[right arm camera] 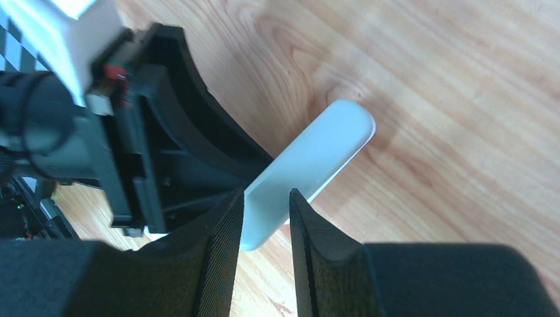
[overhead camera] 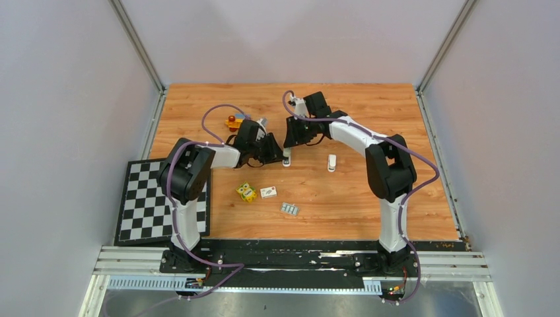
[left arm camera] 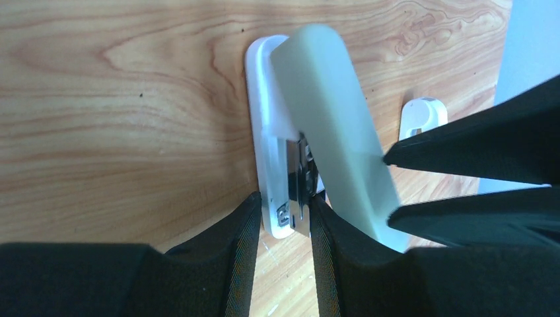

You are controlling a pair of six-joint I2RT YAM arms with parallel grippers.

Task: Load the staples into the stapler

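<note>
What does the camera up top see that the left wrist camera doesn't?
Only the top view shows the staples lying loose, the yellow cube, the small white box and the checkerboard. Only the left wrist view shows the shiny metal track inside the stapler, whose lid is swung up. Both show the stapler standing on the table, with the left pincer and the right pincer close to it.

Orange-brown wood-grain bench (overhead camera: 343,198), black-and-white chequered board (overhead camera: 142,205), pale white stapler (left arm camera: 330,125), yellow cube (overhead camera: 246,192), white red-printed box (overhead camera: 268,192), silver-grey staples (overhead camera: 288,209)
</note>
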